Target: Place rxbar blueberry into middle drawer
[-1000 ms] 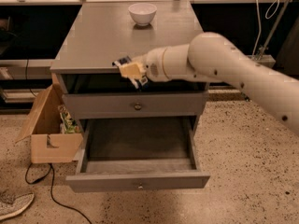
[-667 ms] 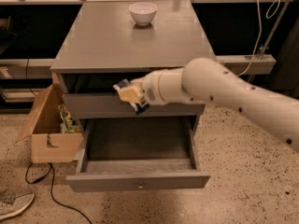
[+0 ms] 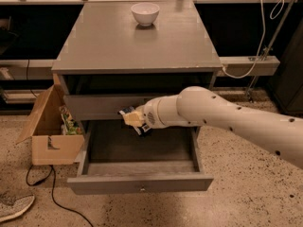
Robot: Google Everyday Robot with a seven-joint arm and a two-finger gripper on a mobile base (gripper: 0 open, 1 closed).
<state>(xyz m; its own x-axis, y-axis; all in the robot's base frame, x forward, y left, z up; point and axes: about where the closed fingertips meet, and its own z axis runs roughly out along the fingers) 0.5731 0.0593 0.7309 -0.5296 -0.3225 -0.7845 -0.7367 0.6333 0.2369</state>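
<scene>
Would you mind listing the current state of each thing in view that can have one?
rxbar blueberry: held in the gripper, over the open drawer, not yet inside.
gripper: shut on the bar, in front of the upper drawer.
middle drawer: pulled out, open.
upper drawer: closed.
white bowl: upright on the cabinet top.
cardboard box: open at the top, items inside.

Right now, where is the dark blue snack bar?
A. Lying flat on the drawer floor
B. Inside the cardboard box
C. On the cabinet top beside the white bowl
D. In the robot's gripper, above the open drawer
D: the rxbar blueberry is clamped in the gripper, which hangs just over the open middle drawer, so the bar is not yet lying in it.
</scene>
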